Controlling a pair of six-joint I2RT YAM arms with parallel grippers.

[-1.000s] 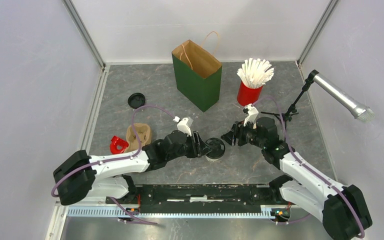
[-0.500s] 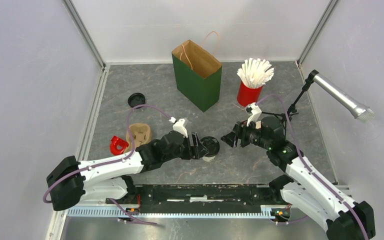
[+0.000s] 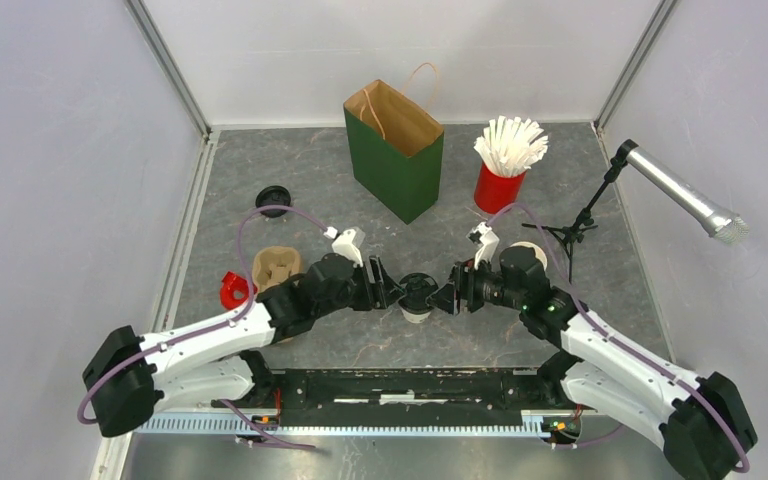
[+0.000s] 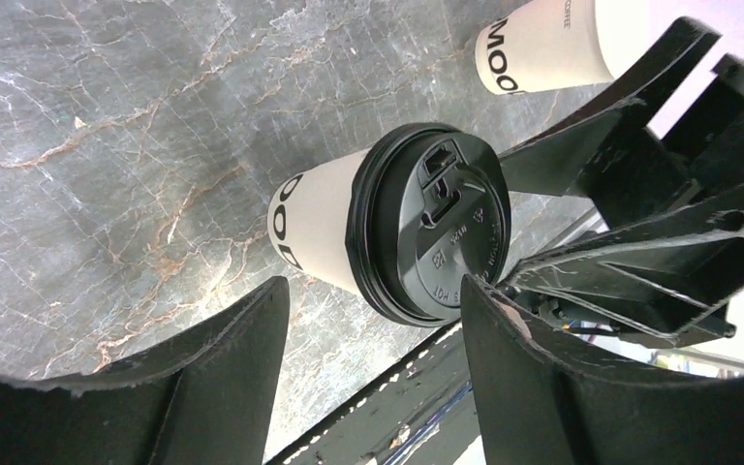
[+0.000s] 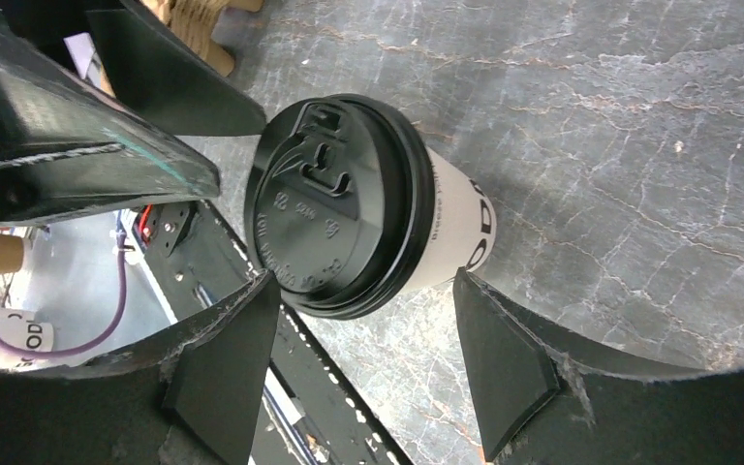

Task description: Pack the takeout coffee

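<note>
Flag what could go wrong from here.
1. The left gripper and right gripper both stand open around the same lidded cup. If both close, they may clash or tip it.
2. The open cup stands close behind the right gripper. A pull back could knock it over.
</note>
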